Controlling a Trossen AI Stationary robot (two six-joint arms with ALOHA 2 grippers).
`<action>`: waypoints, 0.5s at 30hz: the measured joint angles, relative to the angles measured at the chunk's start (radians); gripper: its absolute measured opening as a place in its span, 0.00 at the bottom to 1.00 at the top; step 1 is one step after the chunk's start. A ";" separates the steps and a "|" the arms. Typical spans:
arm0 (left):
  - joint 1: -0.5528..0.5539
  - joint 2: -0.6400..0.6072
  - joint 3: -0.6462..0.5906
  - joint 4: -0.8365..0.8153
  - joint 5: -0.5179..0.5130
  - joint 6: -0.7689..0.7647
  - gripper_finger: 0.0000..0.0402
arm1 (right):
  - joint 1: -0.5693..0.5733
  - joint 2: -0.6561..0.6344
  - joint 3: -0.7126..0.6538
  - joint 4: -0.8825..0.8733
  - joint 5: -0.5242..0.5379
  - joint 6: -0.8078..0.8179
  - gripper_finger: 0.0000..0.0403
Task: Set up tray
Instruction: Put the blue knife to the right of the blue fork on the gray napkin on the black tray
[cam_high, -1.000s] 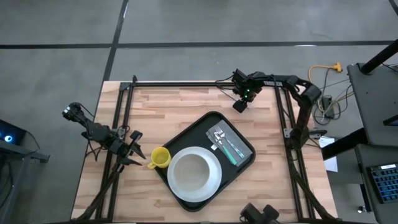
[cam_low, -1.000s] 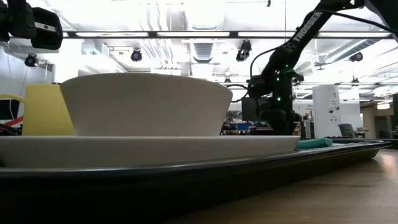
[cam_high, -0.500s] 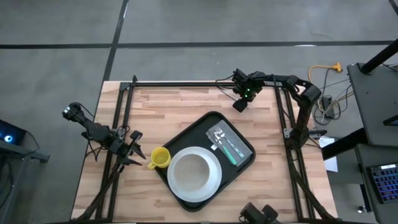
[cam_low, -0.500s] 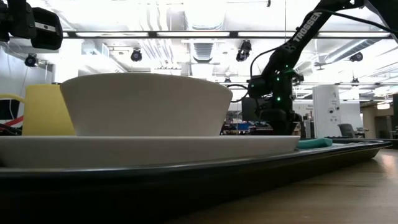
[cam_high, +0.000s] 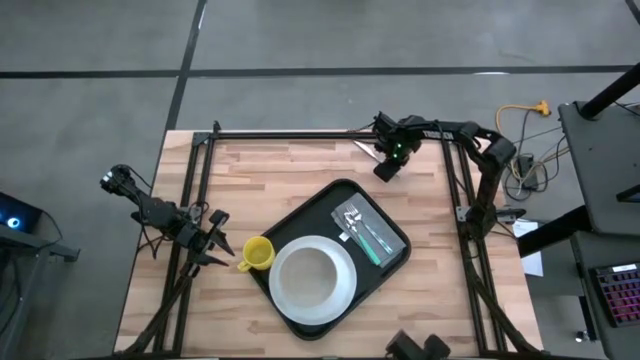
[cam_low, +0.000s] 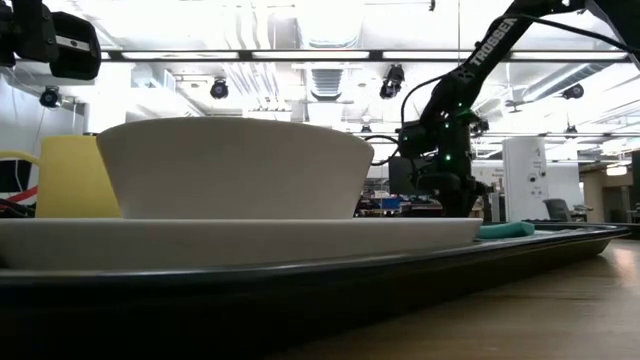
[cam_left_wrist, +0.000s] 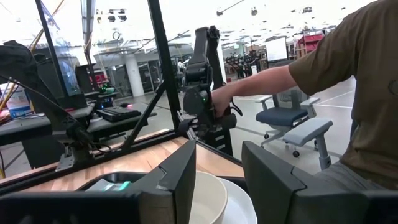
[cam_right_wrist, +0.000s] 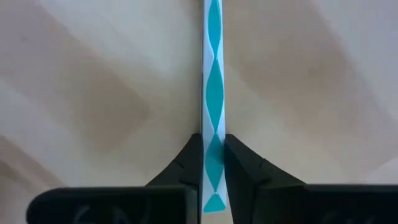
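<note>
The black tray (cam_high: 338, 255) lies slantwise on the wooden table (cam_high: 260, 180), a little toward the near edge, and everything else sits around it or on it. On the tray's nearer half rests a round white plate (cam_high: 345, 297) with a white bowl (cam_high: 305, 278) standing on it; in the low view the bowl (cam_low: 235, 165) rises above the plate's rim (cam_low: 240, 238). On the tray's far half lies a small bundle of cutlery (cam_high: 362, 228) with teal handles, well apart from the plate. On the tray's left corner, over its rim, stands a yellow cup (cam_high: 257, 253). The left gripper (cam_high: 215, 243) hovers just left of that cup, beyond the tray, its fingers (cam_left_wrist: 180, 177) spread apart with nothing between them. The right gripper (cam_high: 386, 168) is well beyond the tray's far corner, low over the table near its back rail, and its fingers (cam_right_wrist: 186, 165) are pinched on the thin white handle of a table knife, printed with teal diamonds, which lies flat on the wood. At the near side of the table stands a person in an olive shirt (cam_left_wrist: 348, 81), one hand on a separate black arm at the near edge.
</note>
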 joint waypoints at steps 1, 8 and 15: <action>0.000 0.000 0.000 0.000 0.000 0.000 0.29 | 0.006 -0.007 -0.001 -0.011 0.005 0.009 0.07; 0.000 0.000 0.000 0.000 0.000 0.000 0.29 | 0.082 -0.079 -0.006 -0.052 0.026 0.080 0.07; 0.000 0.000 0.000 0.000 0.000 0.000 0.29 | 0.232 -0.157 -0.007 -0.080 0.036 0.233 0.07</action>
